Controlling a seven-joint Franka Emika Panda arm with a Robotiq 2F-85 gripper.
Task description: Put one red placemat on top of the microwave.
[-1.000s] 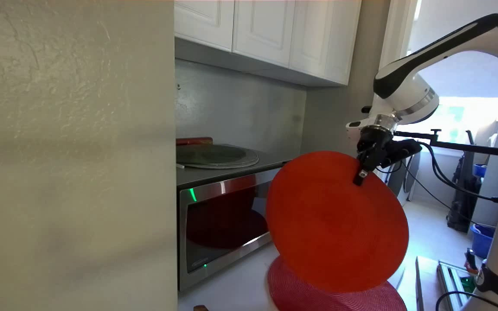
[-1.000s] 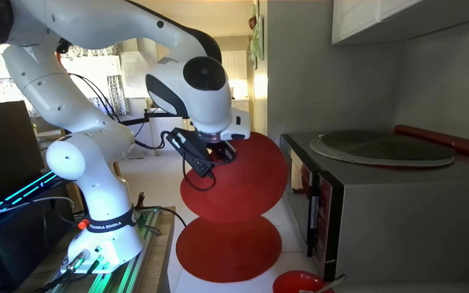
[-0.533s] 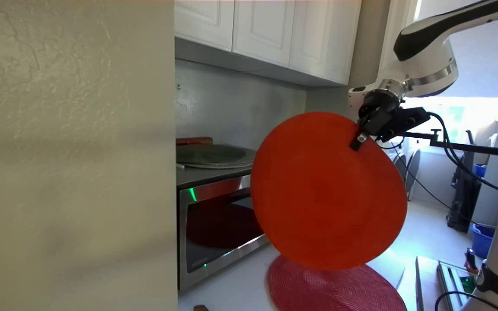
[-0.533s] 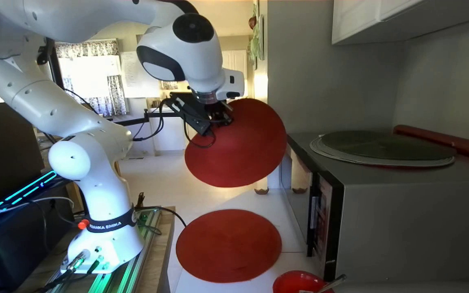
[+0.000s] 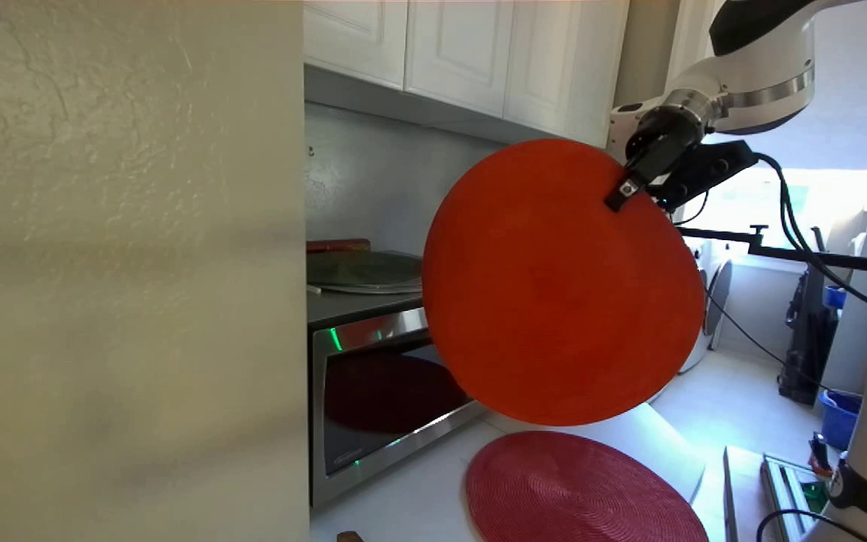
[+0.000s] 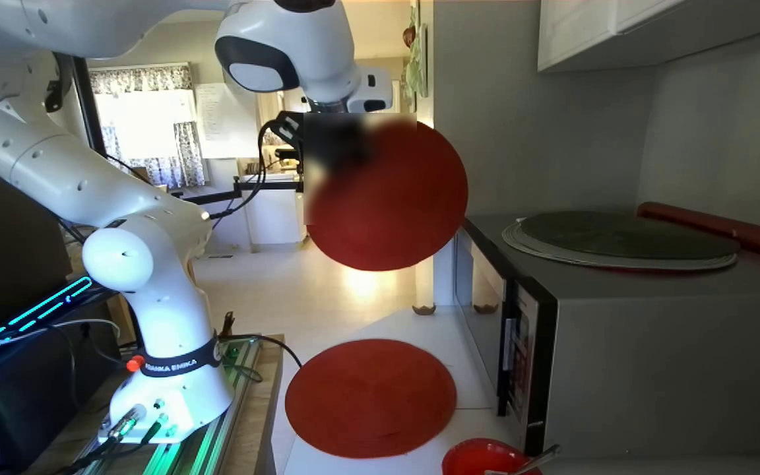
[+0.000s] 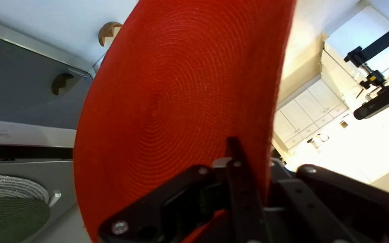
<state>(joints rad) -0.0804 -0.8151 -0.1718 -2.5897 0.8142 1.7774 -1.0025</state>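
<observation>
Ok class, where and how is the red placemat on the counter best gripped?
Probably pinch the flat placemat by its rim, from the side away from the microwave: it looks thin and lies flat, offering only an edge. The tool holds the hanging placemat near its rim too.

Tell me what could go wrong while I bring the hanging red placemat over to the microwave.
The gripper pinches the red placemat near its edge, so it might swing or slip. Its lower rim seems to hang below the top of the microwave and could catch the front. Landing on the green mat up there, it might slide or push that mat.
</observation>
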